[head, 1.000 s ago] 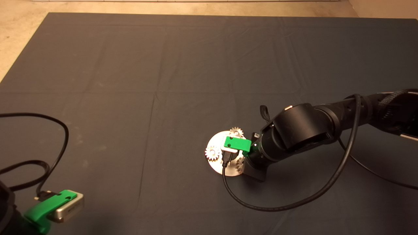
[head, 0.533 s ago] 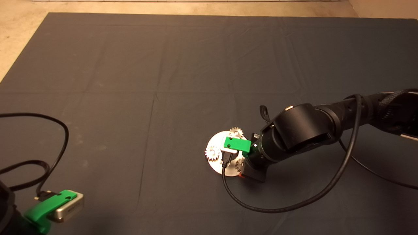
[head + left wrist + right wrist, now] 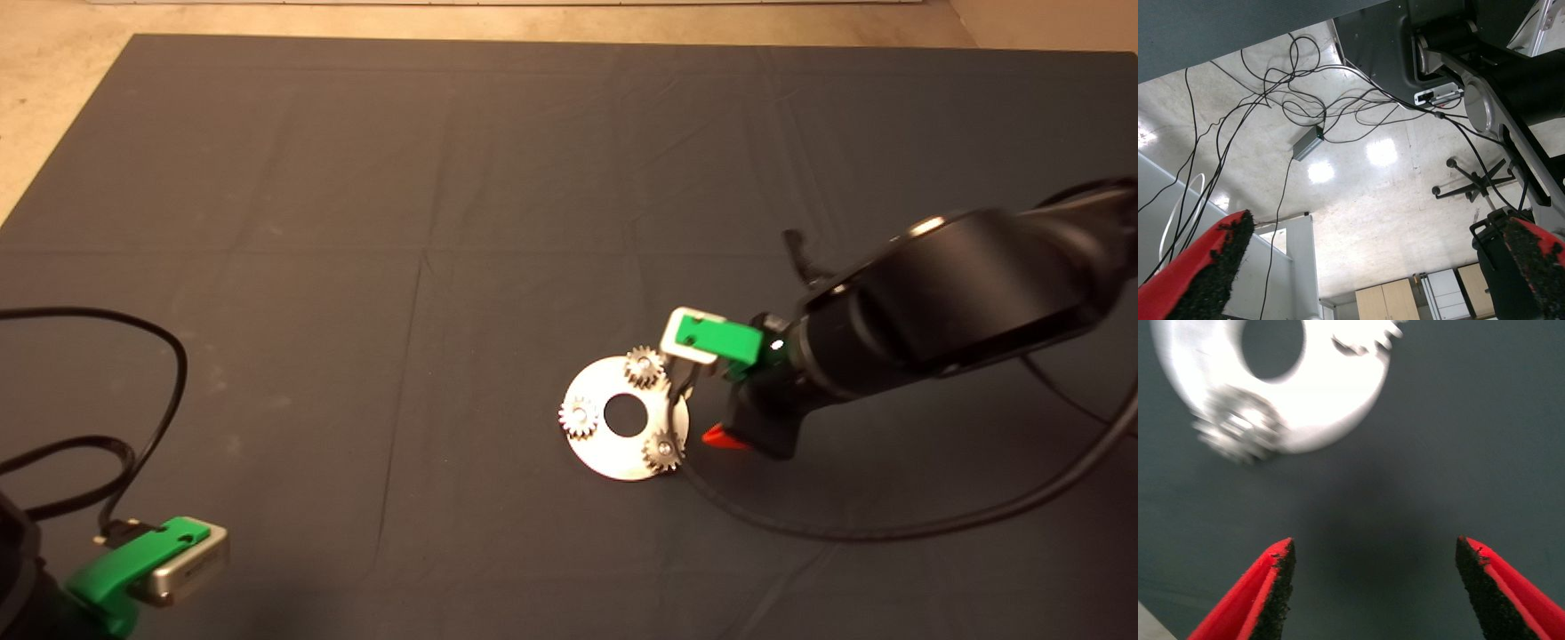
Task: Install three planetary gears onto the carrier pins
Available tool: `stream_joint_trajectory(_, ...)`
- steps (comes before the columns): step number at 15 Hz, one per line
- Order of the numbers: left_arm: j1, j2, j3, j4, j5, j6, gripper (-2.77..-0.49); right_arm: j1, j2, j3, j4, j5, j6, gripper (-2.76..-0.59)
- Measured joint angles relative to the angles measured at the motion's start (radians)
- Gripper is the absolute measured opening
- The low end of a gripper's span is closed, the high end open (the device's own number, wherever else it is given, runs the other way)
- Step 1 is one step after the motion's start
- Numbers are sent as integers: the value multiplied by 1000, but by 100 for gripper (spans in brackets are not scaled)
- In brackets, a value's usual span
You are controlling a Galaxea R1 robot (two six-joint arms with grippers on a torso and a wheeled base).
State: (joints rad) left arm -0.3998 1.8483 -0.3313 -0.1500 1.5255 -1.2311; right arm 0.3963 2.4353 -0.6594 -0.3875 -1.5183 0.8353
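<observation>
All three planetary gears [image 3: 645,367] sit on the disc [image 3: 613,458], spaced around its central hole, one per carrier pin as far as the head view shows. The pins' tips show in the centres of the gears. The task looks complete or nearly so.

Right gripper [image 3: 1375,583]: fingers spread apart, holding nothing, hanging over bare mat [image 3: 356,222] just beside the disc's rim, on the side of the gear nearest the arm [image 3: 662,451].

Left gripper [image 3: 1371,267]: fingers apart, empty, parked at the lower left corner of the head view.

Risks from here:
- The right arm's cable [image 3: 889,529] loops in the air above the mat close to the disc. If it sags lower, it could nudge the disc or catch a gear.
- Whether the nearest gear is fully seated cannot be confirmed; the right wrist view shows it blurred. If it rides high on its pin, a bump may tip it off.
- The open fingers are near the rim. A low sideways sweep would shove the disc, since nothing fixes it in place.

Surface: dark cloth mat with visible creases and fold lines. Pale floor shows beyond its far and left edges.

Room, via left wrist view: pale glossy floor, tangled cables [image 3: 1271,100], a small grey box [image 3: 1307,143], a chair base [image 3: 1475,180], wooden cabinets [image 3: 1388,300].
</observation>
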Motion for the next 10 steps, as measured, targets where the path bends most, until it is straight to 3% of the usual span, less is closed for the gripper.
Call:
stream_joint_trajectory(1,0,-1,0,0,0,0,-49,9,-91,4,17,-1,29,-149)
stream_joint_trajectory(3,0,0,0,0,0,0,-49,23,-286,22,66,-20,115,-143)
stream_joint_trajectory(4,0,0,0,0,0,-1,-49,25,-347,36,88,-27,162,-136)
stream_joint_trajectory(5,0,-1,0,0,-1,-7,-49,28,-403,65,124,-28,255,-134)
stream_joint_trajectory(7,0,-20,0,0,-2,-28,-49,35,-429,118,183,-20,422,-120)
stream_joint_trajectory(10,0,-107,0,0,0,-40,-49,45,-455,199,280,-10,585,-110)
